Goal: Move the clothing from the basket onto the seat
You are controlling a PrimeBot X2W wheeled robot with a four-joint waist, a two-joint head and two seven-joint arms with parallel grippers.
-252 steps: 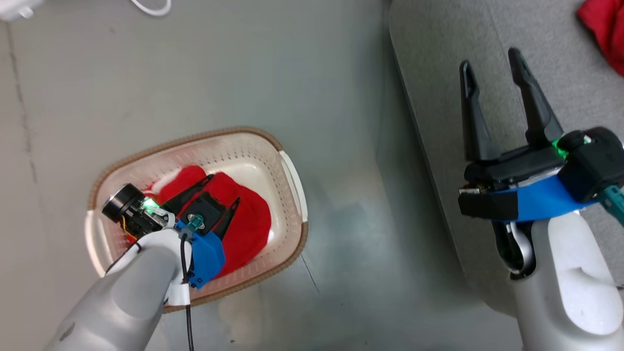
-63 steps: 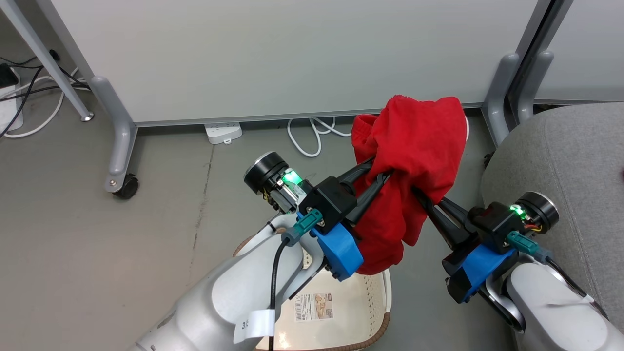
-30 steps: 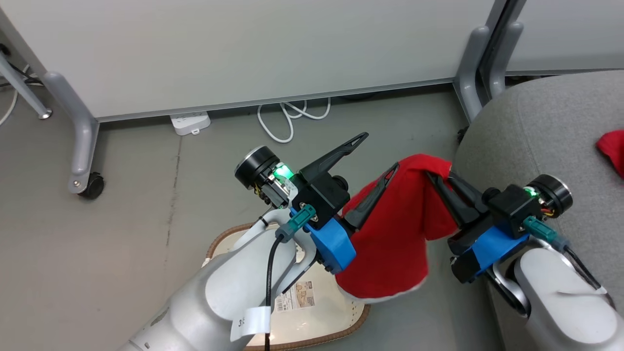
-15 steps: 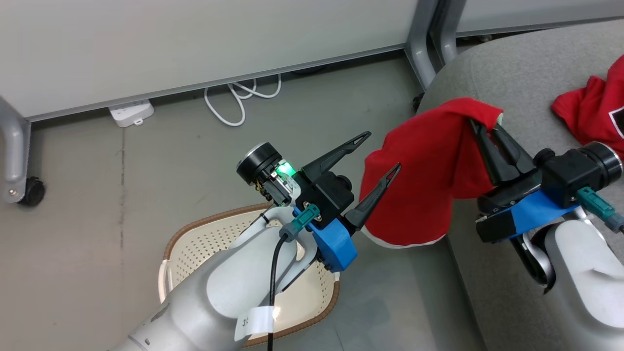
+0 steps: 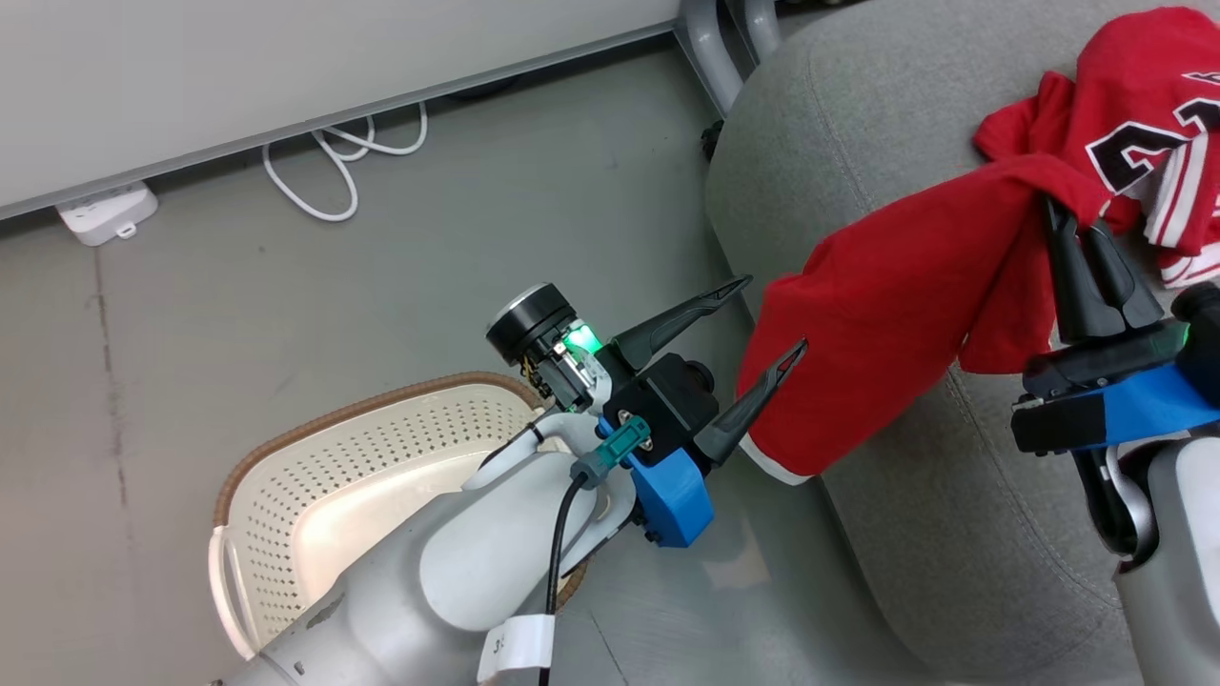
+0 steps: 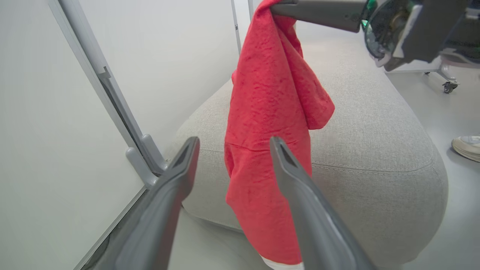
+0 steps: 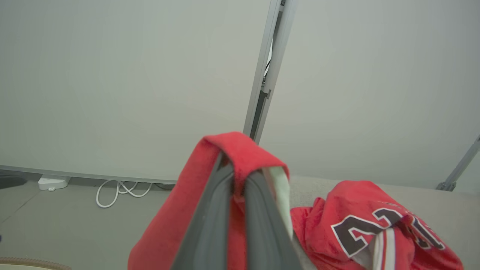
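Note:
A plain red garment with a white hem [image 5: 886, 314] hangs from my right gripper [image 5: 1067, 214], which is shut on its top fold. It drapes over the left edge of the grey seat [image 5: 858, 124]. The red jersey [image 5: 1144, 114] with black-and-white lettering lies on the seat just beyond it. My left gripper [image 5: 774, 314] stands open beside the hanging cloth, holding nothing. In the left wrist view the garment [image 6: 273, 93] dangles just past the open fingers [image 6: 180, 176]. The cream basket [image 5: 381, 457] sits on the floor under my left arm, and its visible part is empty.
A white cable [image 5: 334, 162] and a power strip [image 5: 105, 214] lie on the floor by the pale partition. Grey partition legs [image 5: 710, 38] stand at the seat's far corner. A shoe [image 6: 467, 146] rests on the floor past the seat's end.
The left gripper let go of the garment and stays open. The right gripper has carried it from beside the seat over the cushion, near the jersey. The head camera turned right.

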